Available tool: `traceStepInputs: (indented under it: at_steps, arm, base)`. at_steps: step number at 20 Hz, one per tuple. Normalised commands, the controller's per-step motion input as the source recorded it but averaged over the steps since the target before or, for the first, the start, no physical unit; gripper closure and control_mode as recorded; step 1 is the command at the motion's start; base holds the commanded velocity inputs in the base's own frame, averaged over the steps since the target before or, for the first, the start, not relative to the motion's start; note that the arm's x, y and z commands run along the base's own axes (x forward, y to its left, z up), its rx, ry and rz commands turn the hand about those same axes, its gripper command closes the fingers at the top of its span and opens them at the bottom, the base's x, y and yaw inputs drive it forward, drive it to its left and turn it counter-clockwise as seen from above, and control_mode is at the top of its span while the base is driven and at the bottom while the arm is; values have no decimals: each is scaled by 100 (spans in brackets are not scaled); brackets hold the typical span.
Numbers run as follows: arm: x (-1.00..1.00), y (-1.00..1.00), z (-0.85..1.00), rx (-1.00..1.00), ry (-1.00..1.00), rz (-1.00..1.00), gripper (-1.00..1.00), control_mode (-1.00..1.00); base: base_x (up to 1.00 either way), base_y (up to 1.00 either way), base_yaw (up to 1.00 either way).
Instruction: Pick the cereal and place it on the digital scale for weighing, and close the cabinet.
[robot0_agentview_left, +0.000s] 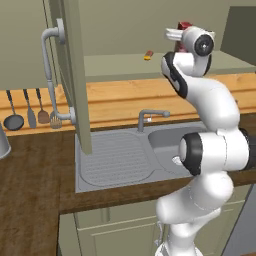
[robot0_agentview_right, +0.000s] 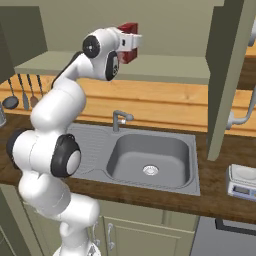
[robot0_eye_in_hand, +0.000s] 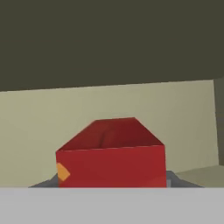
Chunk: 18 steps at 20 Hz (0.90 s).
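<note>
- Tool (robot0_agentview_right: 131, 44) is raised to the cabinet shelf (robot0_agentview_right: 165, 70) and closed tight on the cereal box (robot0_eye_in_hand: 111, 153); hand view shows the red box between the dark fingertips (robot0_eye_in_hand: 171, 179).
- Box stands on the pale olive shelf, near its middle, above the sink (robot0_agentview_right: 150, 160).
- Cabinet doors (robot0_agentview_left: 75, 75) hang open on both sides, curved grey handle (robot0_agentview_left: 50, 75) facing out.
- Counter (robot0_agentview_left: 35, 170) is dark wood, with a lighter wood-panelled wall behind.
- Digital scale (robot0_agentview_right: 242, 182) sits on the counter right of the sink.
- Utensils (robot0_agentview_left: 25, 112) hang on the wall at left.
- Small yellow-and-red item (robot0_agentview_left: 148, 55) lies on the shelf left of the box.
</note>
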Motion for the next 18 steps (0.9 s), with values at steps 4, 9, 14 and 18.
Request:
traceStepInputs:
  at_steps: [4, 9, 14, 18]
  arm:
    - [-94, 0, 21, 4, -46, 0, 100, -100]
    - [-98, 0, 19, 6, -39, 0, 100, -100]
    - [-100, 0, 12, 7, -32, 0, 100, -100]
    - [-100, -1, 14, 6, -21, -7, 100, -100]
  base:
    - [0, 0, 0]
    - [0, 0, 0]
    - [0, 0, 0]
    - [0, 0, 0]
